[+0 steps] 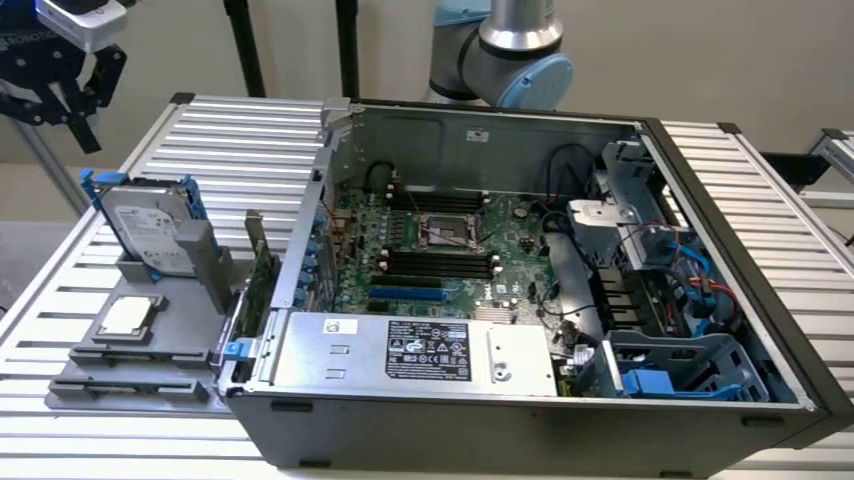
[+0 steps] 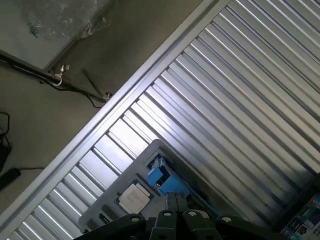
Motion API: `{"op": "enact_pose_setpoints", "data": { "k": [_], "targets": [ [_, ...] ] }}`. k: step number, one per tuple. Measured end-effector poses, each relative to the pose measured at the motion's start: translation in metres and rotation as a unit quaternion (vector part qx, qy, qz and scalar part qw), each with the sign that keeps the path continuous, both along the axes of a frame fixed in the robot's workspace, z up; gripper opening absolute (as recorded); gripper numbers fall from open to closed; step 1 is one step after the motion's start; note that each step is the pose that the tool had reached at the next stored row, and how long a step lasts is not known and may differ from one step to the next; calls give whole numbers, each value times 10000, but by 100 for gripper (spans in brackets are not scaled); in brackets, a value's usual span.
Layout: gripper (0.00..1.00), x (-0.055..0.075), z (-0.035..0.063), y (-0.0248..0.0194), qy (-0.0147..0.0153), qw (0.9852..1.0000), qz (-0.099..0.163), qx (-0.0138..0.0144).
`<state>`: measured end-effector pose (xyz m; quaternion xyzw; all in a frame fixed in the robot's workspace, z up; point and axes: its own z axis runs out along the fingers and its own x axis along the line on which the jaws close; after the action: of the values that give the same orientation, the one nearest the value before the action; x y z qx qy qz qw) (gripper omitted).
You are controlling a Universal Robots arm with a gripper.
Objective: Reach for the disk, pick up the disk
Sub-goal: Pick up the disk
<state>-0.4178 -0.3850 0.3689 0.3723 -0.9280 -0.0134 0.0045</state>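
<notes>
Jaws: hang high above the worktop (image 1: 747, 170) at the exterior view's far left. They are closed right down, tips together, with nothing between them. In the wrist view the two dark fingers (image 2: 172, 202) lie side by side with no gap.

Disk (image 1: 147, 235): stands upright on its edge in a slot of the grey holder (image 1: 147, 360), white label facing out, blue carrier rails along its sides. The holder sits on the slatted worktop, just beside the open computer case (image 1: 534, 440), on the exterior view's left of it. Disk untouched and not yet lifted.

Relation: jaws are above the disk and well apart from it, offset toward the exterior view's left. From the wrist camera the disk (image 2: 161, 177) is seen edge-on from above, a blue rail end showing close to the fingertips in the picture.

Other items:
- A small square silver chip (image 1: 127, 315) lies flat on the same holder, in front of the disk.
- Inside the case, a silver box with a black label (image 1: 414, 350) sits along the near wall, with the motherboard (image 1: 441, 240) behind it.
- The arm's (image 1: 514, 50) grey joint rises behind the case.
</notes>
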Motion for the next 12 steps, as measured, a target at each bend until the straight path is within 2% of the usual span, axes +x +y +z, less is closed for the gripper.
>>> {"op": "enact_pose_setpoints", "data": {
  "k": [3, 6, 9, 12],
  "targets": [
    [11, 1, -6, -1, 5, 9996, 276, -1],
    [11, 1, -14, -1, 11, 9985, 551, 0],
    [11, 1, -22, -1, 19, 9966, 822, 0],
    [11, 0, -29, 0, 21, 9940, 1091, 0]
  ]
}}
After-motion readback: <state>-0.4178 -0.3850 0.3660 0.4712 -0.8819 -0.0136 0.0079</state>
